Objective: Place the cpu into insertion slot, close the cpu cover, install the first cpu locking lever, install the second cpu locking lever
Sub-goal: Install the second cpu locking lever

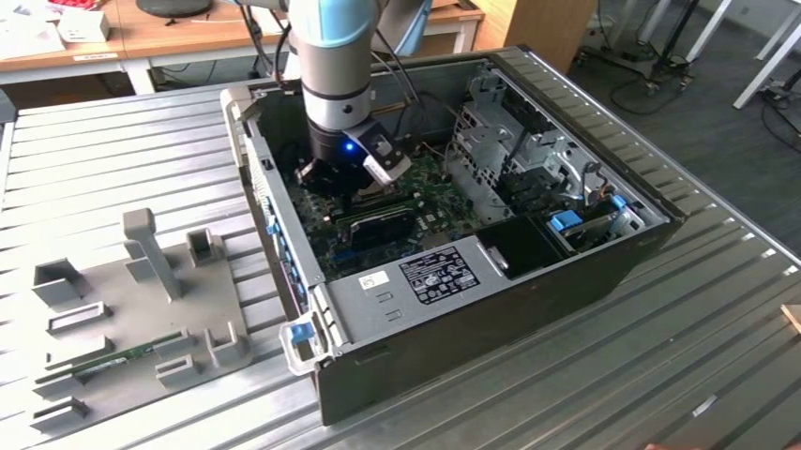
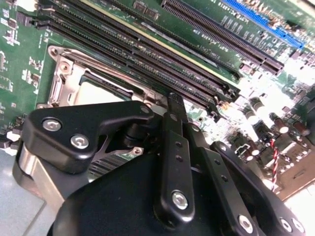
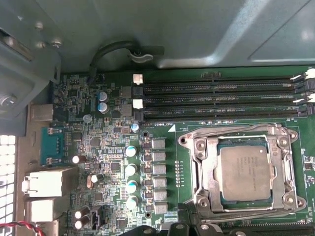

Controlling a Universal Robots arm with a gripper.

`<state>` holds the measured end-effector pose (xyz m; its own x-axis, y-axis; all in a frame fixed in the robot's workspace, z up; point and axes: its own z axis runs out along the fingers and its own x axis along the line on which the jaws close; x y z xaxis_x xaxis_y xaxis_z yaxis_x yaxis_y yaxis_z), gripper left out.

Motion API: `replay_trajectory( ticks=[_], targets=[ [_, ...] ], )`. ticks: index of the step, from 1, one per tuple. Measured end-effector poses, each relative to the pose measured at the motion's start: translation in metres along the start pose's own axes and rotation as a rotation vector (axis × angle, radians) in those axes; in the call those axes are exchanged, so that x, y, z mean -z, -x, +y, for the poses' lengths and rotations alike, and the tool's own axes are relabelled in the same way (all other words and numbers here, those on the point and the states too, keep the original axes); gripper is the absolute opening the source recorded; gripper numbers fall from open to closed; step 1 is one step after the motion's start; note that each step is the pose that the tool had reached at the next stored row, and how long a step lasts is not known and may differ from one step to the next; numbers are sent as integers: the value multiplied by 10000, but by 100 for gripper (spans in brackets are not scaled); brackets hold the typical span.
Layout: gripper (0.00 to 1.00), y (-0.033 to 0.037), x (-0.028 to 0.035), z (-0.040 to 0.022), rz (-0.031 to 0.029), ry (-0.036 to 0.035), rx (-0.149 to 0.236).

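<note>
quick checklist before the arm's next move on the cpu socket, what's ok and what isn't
1. cpu seated in the insertion slot: ok, it lies flat and square inside the socket in the first wrist view.
2. cpu cover down over the chip: appears ok, the silvery frame lies around the chip's edges.
3. Locking levers latched: cannot tell, thin wire runs along the socket's edges but their hooks are not clear.
4. gripper placed over the socket: ok, it hangs low inside the computer case above the motherboard.
5. Gripper empty: ok.
6. Memory slots beside the socket unobstructed: ok.
</note>
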<state>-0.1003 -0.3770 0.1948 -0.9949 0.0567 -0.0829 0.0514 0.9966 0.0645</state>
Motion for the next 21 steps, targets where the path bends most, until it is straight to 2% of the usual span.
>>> replay_trajectory(
  ticks=[2, 8, 17, 21],
  targets=[
    [11, 1, 7, 0, -1, -35, 5],
    [11, 5, 54, 3, -3, -79, 8],
    [11, 16, 193, 12, -4, -87, 7],
    [11, 17, 198, 13, -5, -85, 8]
  ],
)
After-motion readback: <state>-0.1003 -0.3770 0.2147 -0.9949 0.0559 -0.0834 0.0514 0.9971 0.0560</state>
